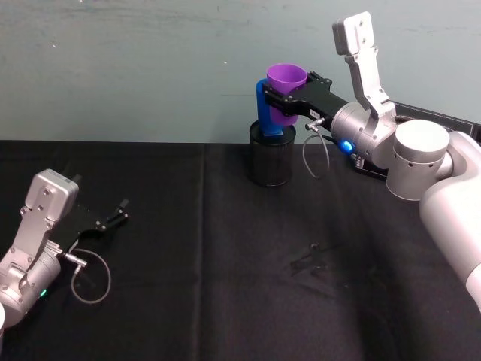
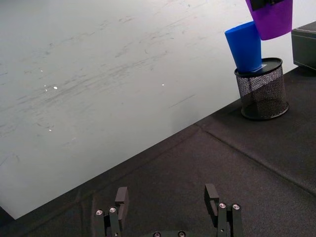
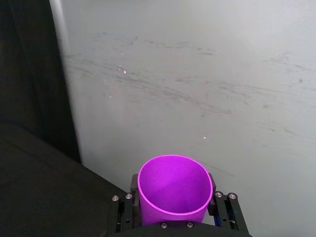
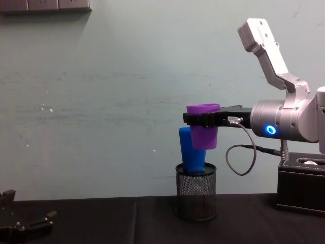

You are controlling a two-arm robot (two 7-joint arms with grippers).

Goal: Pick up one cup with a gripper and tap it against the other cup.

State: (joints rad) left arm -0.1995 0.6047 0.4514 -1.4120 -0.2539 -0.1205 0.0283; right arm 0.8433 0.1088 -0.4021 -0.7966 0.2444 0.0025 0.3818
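Note:
My right gripper (image 1: 284,98) is shut on the purple cup (image 1: 287,78), holding it upright in the air by its upper wall at the back of the table. The blue cup (image 1: 264,113) stands on the black mesh cylinder (image 1: 271,162) just below and to the left of it. In the chest view the purple cup (image 4: 204,133) overlaps the blue cup's (image 4: 188,152) upper part, side against side. In the left wrist view the purple cup (image 2: 273,19) meets the blue cup's (image 2: 245,47) rim. The right wrist view looks down into the purple cup (image 3: 174,190). My left gripper (image 1: 120,210) rests open and empty at the near left.
A black box (image 4: 302,185) stands on the table to the right of the mesh cylinder (image 4: 195,198), under my right arm. A pale wall runs close behind the cups. Black cloth covers the table (image 1: 225,263).

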